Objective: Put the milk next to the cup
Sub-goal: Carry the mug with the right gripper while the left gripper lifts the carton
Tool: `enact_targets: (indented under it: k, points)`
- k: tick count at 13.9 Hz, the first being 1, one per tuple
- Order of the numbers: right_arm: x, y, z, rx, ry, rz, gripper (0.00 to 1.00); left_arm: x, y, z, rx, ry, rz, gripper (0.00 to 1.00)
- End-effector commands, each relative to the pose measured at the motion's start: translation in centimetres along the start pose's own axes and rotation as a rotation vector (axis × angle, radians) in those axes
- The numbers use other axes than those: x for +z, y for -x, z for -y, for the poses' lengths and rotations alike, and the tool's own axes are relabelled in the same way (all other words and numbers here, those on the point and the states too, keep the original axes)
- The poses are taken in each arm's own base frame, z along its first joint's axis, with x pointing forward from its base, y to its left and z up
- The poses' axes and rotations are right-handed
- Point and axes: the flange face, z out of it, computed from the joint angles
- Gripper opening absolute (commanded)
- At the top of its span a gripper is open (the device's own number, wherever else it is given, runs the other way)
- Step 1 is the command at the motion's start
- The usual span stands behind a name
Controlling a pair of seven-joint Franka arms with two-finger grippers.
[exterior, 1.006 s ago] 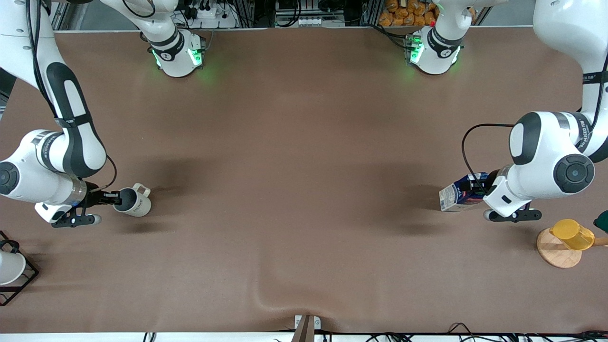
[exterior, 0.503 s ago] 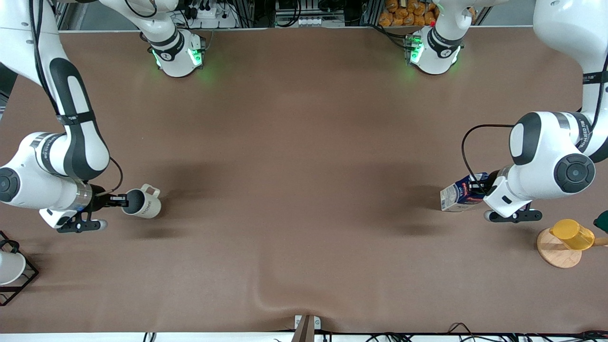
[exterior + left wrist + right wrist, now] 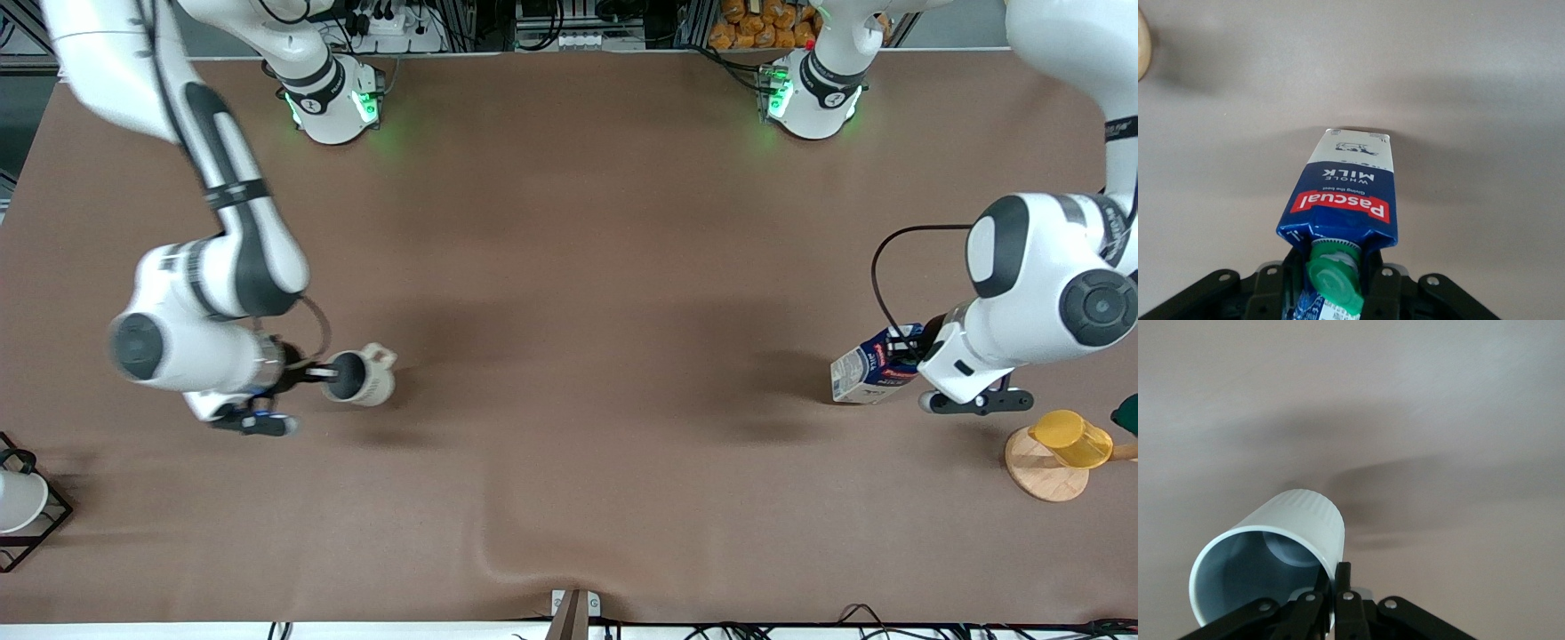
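Observation:
My right gripper (image 3: 327,373) is shut on the rim of the cream-white cup (image 3: 364,376) and holds it tilted above the table toward the right arm's end. In the right wrist view the cup (image 3: 1271,560) shows its grey inside, with one finger inside the rim and one outside. My left gripper (image 3: 909,358) is shut on the dark blue milk carton (image 3: 869,372), held tilted over the table toward the left arm's end. In the left wrist view the milk (image 3: 1341,200) shows its green cap (image 3: 1335,280) between the fingers.
A yellow cup (image 3: 1071,438) hangs on a wooden mug stand with a round base near the left arm's end. A plain white cup in a black wire frame (image 3: 22,507) stands at the right arm's end. Brown cloth covers the table between the arms.
My right gripper has carried the cup toward the table's middle. My left gripper with the milk has shifted only slightly.

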Motion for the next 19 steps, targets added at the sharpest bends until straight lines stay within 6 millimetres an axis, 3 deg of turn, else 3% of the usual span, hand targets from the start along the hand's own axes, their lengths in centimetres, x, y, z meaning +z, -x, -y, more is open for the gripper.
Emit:
enact_targets:
  k: [1,4,6,10,15,18,19]
  points:
    - [-0.8,3.7,7.6,0.103,-0.004,-0.012,0.00,-3.8,2.5,-1.5,0.045,-0.028,0.013,0.30]
    - [-0.2,7.3,15.8,0.205,-0.041,-0.046,0.00,-6.1,4.6,-3.8,0.067,-0.026,0.038,0.31]
    - [1.4,9.0,19.2,0.241,-0.065,-0.077,0.00,-7.2,5.4,-5.3,0.075,-0.026,0.031,0.31]
    - [6.8,12.9,25.4,0.280,-0.056,-0.090,0.00,-7.4,6.8,-9.9,0.056,-0.028,0.046,0.31]
    - [10.3,14.9,28.4,0.292,-0.065,-0.103,0.00,-7.2,9.2,-17.0,-0.040,-0.033,0.049,0.32]
    - [10.7,15.0,28.6,0.289,-0.065,-0.102,0.00,-7.3,10.6,-19.7,-0.058,-0.040,0.058,0.33]
    - [10.8,15.0,28.6,0.289,-0.063,-0.102,0.33,-7.2,11.1,-20.5,-0.050,-0.042,0.061,0.33]
